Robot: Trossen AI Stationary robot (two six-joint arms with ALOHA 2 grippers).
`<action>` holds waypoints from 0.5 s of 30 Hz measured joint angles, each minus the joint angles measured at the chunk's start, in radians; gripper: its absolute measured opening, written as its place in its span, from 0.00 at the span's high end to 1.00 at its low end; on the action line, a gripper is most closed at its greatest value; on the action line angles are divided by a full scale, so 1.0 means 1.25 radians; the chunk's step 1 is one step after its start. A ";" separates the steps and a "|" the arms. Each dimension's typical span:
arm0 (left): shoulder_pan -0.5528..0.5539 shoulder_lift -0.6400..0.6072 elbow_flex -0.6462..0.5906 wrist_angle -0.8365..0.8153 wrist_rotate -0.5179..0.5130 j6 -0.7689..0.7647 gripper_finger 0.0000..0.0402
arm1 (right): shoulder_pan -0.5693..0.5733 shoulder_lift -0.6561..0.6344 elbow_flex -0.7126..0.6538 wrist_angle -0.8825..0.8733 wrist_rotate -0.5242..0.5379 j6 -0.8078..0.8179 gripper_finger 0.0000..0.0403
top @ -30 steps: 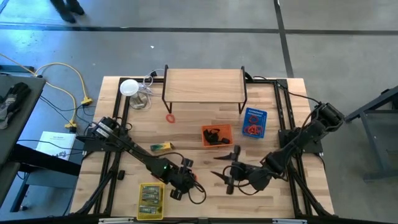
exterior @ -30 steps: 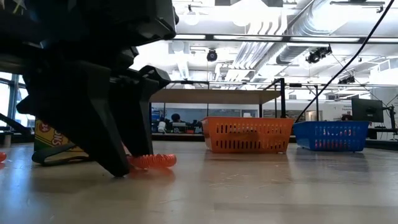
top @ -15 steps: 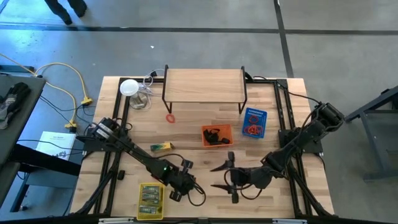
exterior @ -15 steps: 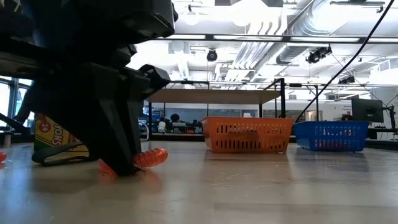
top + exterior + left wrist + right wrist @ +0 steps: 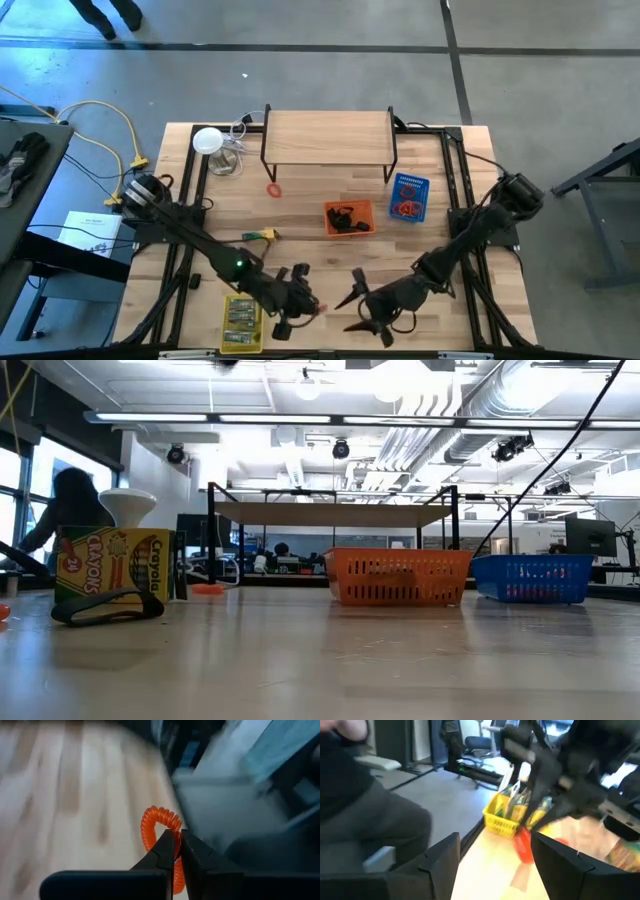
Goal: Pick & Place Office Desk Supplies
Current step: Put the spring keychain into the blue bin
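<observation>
Red coiled ring-shaped band (image 5: 159, 827) hangs pinched between the two dark fingers of the left claw (image 5: 176, 851), which is clamped shut on it above the pale wooden counter (image 5: 300, 215). From overhead, the left claw (image 5: 300, 303) sits near the counter's front edge, just beside the yellow plastic basket (image 5: 241, 322) holding yellow-green oblong packs. The right claw (image 5: 365, 312) hovers close by with its fingers spread wide and nothing between them. Farther back stand an orange plastic basket (image 5: 348, 217) with black clips and a blue plastic basket (image 5: 408, 197) with red bands. Another red band (image 5: 273, 189) lies near the wooden shelf (image 5: 328, 135).
</observation>
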 joint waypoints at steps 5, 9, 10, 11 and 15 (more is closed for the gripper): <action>-0.009 0.008 0.002 0.101 0.058 -0.008 0.98 | -0.001 0.067 0.000 0.132 0.101 -0.080 0.43; -0.015 0.009 0.000 0.102 0.054 -0.007 0.98 | -0.014 0.104 0.000 0.170 0.108 -0.076 0.43; -0.014 0.008 0.000 0.103 0.053 -0.002 0.99 | -0.017 0.107 0.000 0.169 0.102 -0.063 0.43; -0.012 0.008 0.000 0.103 0.053 0.005 0.99 | -0.023 0.111 0.000 0.171 0.085 -0.047 0.43; -0.010 0.008 0.000 0.105 0.033 0.013 0.99 | -0.045 0.120 0.000 0.169 -0.006 0.002 0.43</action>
